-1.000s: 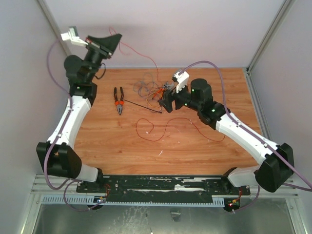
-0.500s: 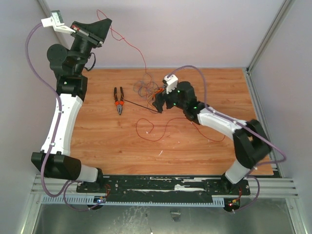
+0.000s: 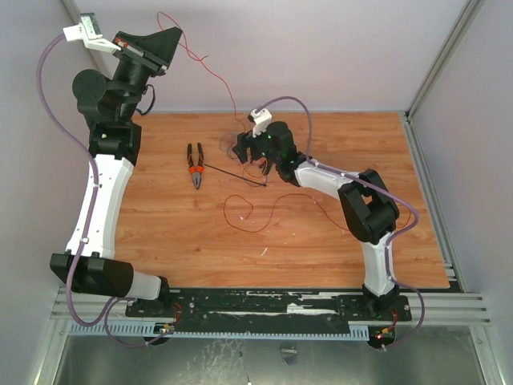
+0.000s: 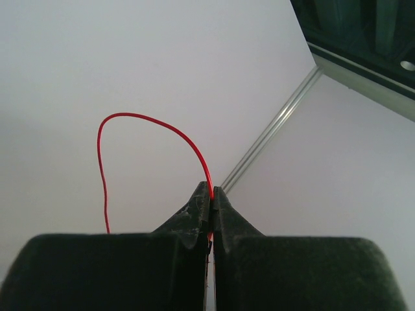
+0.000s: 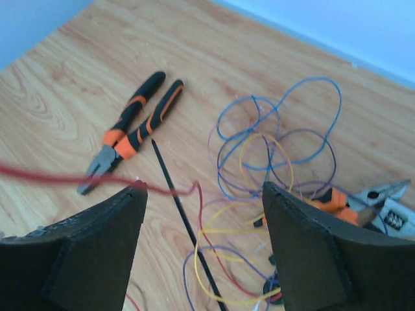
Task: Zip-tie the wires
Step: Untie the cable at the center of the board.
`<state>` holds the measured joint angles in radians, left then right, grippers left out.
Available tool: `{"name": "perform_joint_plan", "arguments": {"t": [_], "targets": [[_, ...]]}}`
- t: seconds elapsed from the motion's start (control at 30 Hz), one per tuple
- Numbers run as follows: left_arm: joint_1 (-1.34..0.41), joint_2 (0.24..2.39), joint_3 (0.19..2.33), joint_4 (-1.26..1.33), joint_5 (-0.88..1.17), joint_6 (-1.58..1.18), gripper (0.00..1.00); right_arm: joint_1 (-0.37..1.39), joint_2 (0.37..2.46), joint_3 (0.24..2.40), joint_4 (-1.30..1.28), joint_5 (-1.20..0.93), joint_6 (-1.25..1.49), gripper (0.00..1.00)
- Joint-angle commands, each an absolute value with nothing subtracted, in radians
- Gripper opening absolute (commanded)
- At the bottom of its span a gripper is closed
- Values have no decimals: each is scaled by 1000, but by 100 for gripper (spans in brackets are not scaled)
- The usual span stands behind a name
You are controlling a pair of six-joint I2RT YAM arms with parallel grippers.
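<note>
My left gripper (image 3: 166, 40) is raised high against the back wall, shut on a thin red wire (image 3: 210, 70) that runs down to the wires (image 3: 240, 143) tangled on the table. In the left wrist view the jaws (image 4: 211, 192) pinch the red wire (image 4: 142, 120). My right gripper (image 3: 247, 152) hovers open over the tangle. In the right wrist view it (image 5: 204, 188) is empty above the blue, yellow and purple loops (image 5: 272, 149). The black zip tie (image 3: 234, 176) lies flat beside the tangle and also shows in the right wrist view (image 5: 181, 214).
Orange-handled pliers (image 3: 194, 165) lie left of the zip tie, also in the right wrist view (image 5: 133, 126). A second orange-handled tool (image 5: 337, 202) lies in the tangle. A loose red wire loop (image 3: 256, 215) sprawls mid-table. Walls enclose the back and sides.
My right gripper has moved left and farther back, from beside the zip tie's end to over the tangle. My left gripper rose and shifted left with the red wire, then held.
</note>
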<state>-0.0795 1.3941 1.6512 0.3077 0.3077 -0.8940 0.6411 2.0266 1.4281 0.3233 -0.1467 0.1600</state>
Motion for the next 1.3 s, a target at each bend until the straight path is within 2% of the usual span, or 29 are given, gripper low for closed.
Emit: {"name": "perform_joint_plan", "arguments": {"t": [0.0,0.1,0.3,0.53,0.63,0.77,1.0,1.27], "targets": [[-73,1362,1687,316,308,-881,0,648,2081,1514,355,-163,174,69],[-72,1365,1689,322,311,-891,0,650,2130,1560,319,-175,172,60],[-71,1379,1709,328,312,-907,0,649,2169,1581,314,-183,184,49],[-69,1378,1735,307,312,-896,0,650,2178,1601,306,-183,188,30],[-66,1377,1733,303,312,-894,0,649,2164,1617,296,-183,185,19],[-58,1369,1718,299,313,-892,0,650,2140,1636,263,-177,168,0],[14,1305,1578,325,320,-923,0,637,2063,1766,111,-95,83,0],[141,1209,1387,373,314,-964,0,575,2039,2227,-148,-118,7,0]]}}
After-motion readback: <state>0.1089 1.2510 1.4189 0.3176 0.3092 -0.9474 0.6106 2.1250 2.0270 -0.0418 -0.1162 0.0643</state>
